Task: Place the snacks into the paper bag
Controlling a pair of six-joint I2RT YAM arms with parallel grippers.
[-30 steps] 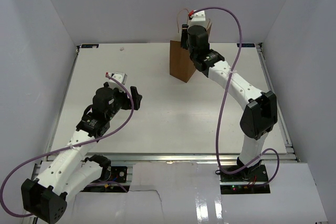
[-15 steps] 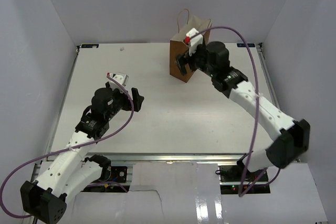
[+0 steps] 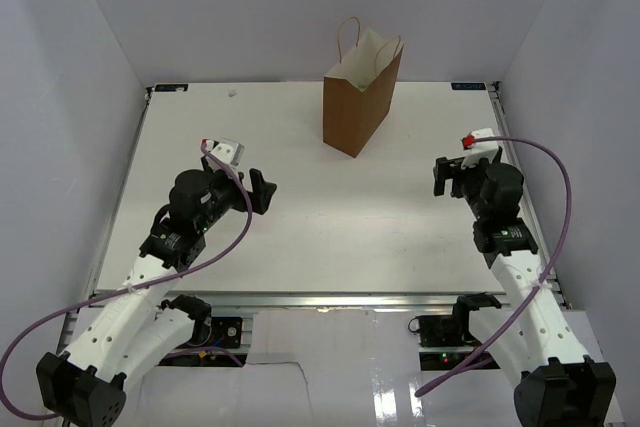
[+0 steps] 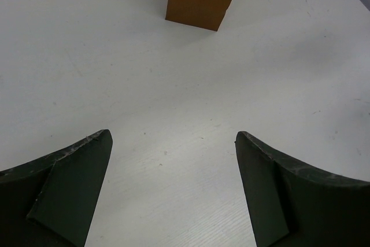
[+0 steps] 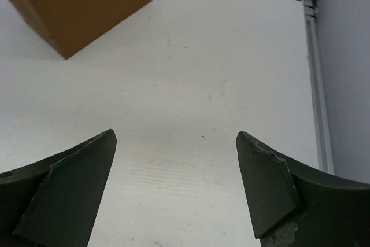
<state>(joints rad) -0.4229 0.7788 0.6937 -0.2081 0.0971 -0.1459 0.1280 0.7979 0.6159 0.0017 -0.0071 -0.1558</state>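
The paper bag [image 3: 355, 112] stands upright, straight ahead of the left gripper [image 3: 261, 192] and ahead and to the left of the right gripper [image 3: 452, 175]. The right one looks slightly nearer. Both sets of jaws are spread wide with nothing between them, only the matte white table [image 3: 330, 227] below. The bag is stiff brown kraft with crisp vertical creases. Its long axis is vertical, its pale mouth gapes upward and its two twisted loop handles stand up. No snack packets show outside the bag, and its inside is hidden.
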